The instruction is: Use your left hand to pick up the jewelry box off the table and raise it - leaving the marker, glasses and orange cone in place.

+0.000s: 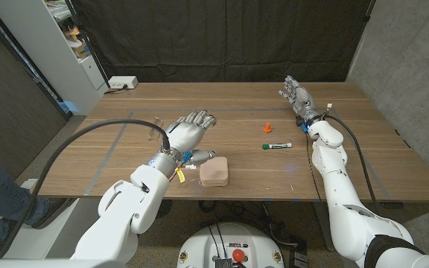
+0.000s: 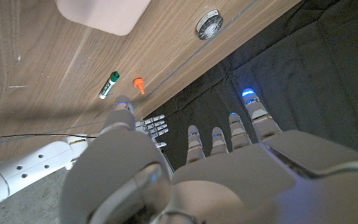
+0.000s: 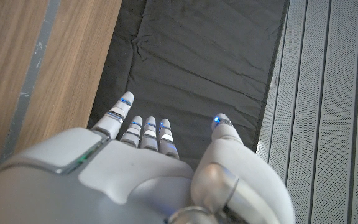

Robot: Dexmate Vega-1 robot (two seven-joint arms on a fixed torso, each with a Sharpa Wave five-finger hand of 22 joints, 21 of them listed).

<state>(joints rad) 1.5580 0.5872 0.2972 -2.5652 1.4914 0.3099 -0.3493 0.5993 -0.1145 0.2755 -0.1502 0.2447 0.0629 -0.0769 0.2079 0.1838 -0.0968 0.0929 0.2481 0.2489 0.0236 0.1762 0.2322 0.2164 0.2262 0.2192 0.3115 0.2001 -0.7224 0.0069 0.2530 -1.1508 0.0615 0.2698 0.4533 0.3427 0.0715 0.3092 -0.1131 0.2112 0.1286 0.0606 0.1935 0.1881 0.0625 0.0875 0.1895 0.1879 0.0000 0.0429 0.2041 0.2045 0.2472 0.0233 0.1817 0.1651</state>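
Soft, even light falls from overhead, and the wooden table point(image 1: 274, 167) carries only faint shadows beneath the arms. The head view is sharp in the middle and bends a little at its corners. Close to the wrist cameras, the left hand point(image 2: 185, 180) and right hand point(image 3: 148, 174) blur into pale shapes, with small blue lights glowing at the fingertips point(image 2: 248, 94). The black backdrop point(image 1: 229, 41) soaks up light.
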